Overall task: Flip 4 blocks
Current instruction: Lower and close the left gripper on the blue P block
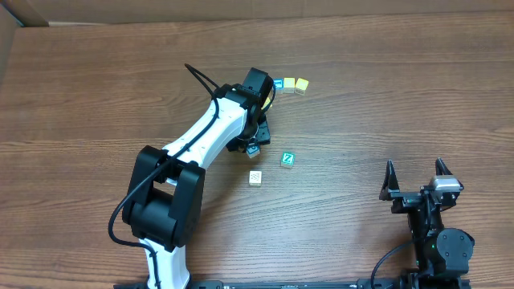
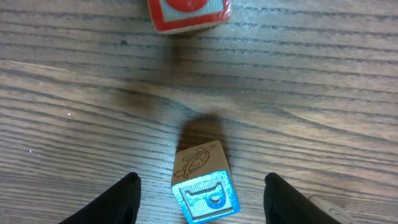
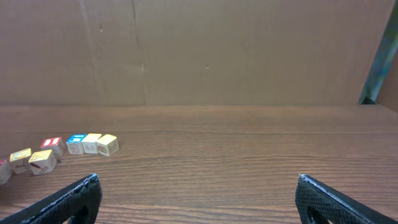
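Even bright light, soft shadow beside blue-faced block [image 2: 205,198], slight blur

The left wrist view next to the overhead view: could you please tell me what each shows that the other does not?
Only the left wrist: the helicopter drawing on the blue-faced block's side, clear gaps beside it to both fingers, and a red-faced block. Only overhead: the teal Z block, pale patterned block, two yellow cubes, and the open right pincer. Both: the left pincer straddling the blue-faced block on the wooden table.
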Available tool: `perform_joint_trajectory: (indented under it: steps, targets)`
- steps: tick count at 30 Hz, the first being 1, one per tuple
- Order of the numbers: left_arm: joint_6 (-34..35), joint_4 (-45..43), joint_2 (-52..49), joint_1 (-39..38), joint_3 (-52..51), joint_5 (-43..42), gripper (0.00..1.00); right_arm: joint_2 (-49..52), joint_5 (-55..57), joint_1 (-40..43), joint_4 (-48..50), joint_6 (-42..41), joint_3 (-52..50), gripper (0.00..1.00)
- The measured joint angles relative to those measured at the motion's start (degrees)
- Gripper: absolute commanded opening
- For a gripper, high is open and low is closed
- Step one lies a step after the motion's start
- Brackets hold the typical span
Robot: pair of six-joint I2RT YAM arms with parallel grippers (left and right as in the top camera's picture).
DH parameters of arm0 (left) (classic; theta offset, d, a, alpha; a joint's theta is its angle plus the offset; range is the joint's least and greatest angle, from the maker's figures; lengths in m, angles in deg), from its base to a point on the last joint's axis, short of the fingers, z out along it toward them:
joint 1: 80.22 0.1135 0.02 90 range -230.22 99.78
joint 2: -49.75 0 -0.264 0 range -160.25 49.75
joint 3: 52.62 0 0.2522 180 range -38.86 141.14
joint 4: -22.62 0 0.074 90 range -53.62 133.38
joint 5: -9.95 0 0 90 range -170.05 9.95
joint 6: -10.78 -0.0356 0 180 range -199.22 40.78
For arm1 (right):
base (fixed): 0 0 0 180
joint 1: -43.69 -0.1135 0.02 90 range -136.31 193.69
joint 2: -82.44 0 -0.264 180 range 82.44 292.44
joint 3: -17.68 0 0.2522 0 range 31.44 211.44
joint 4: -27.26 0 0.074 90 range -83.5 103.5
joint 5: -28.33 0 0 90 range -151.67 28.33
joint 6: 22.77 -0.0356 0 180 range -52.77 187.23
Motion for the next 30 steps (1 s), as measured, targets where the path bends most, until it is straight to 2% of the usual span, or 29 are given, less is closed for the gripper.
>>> perform_joint_trajectory:
  steps: [15, 30]
  targets:
    - [1.1, -5.4, 0.0, -1.5, -4.7, 0.2, 0.51, 0.0, 0.0, 0.0, 0.0, 0.0, 0.0, 1.0]
    - [1.2, -5.7, 0.0, -1.4, -4.7, 0.3, 0.36, 0.0, 0.0, 0.0, 0.0, 0.0, 0.0, 1.0]
